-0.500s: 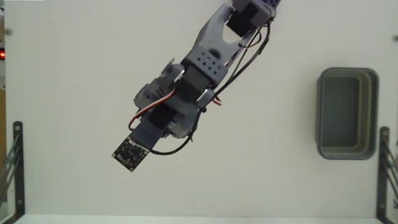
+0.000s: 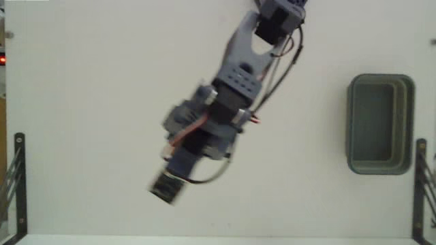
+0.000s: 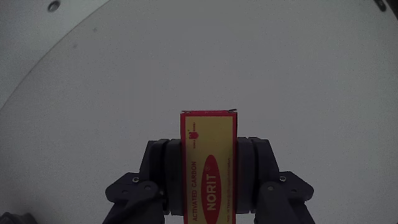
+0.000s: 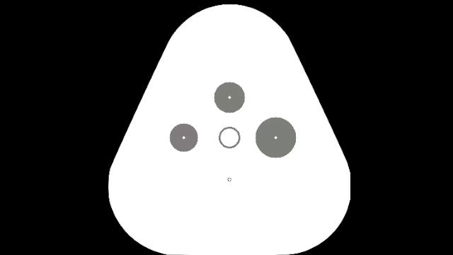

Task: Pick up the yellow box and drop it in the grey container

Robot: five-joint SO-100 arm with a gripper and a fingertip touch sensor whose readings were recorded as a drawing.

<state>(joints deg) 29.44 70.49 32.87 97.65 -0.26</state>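
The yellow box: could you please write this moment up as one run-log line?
phase: carrying | pincer: shut on small flat yellow cardboard box | grey-green rectangular plastic container: empty, right in fixed view | box not yet dropped

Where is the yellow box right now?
In the wrist view, the yellow box sits at bottom centre, clamped between the hand's dark fingers; the fixed view hides it under the arm.

Fixed view: even, bright, diffuse light; white table [image 2: 102, 102] nearly washed out, shadows faint. Arm [image 2: 225, 109] motion-blurred, worst at its lower end. Wrist view: dimmer, greyish, table edge curved by fisheye at top-left corner; yellow box [image 3: 209, 174] print sharp.
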